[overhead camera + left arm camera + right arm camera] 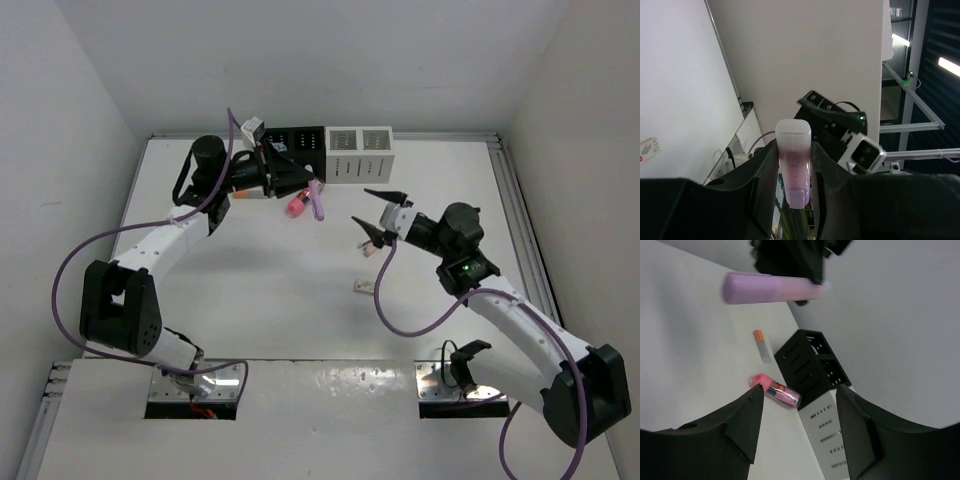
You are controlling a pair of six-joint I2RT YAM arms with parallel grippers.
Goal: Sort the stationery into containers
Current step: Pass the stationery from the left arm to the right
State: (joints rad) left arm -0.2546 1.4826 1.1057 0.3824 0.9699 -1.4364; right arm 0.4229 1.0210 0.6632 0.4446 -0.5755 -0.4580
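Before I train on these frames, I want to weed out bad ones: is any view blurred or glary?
Top external: sharp, evenly lit, with glare on the shiny metal plates at the near edge. Left wrist: pale lilac-pink plastic stick crisp, bright light strips behind. Right wrist: that stick smeared soft, the dark pincer fingers underexposed.

i see bright, even overhead light with soft shadows; the lilac stick [772, 288] looks blurred close in my right wrist view.

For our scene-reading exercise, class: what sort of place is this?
Probably a robotics lab test cell: two white robot arms bolted to a white walled tabletop, with a black perforated desk organizer on it.
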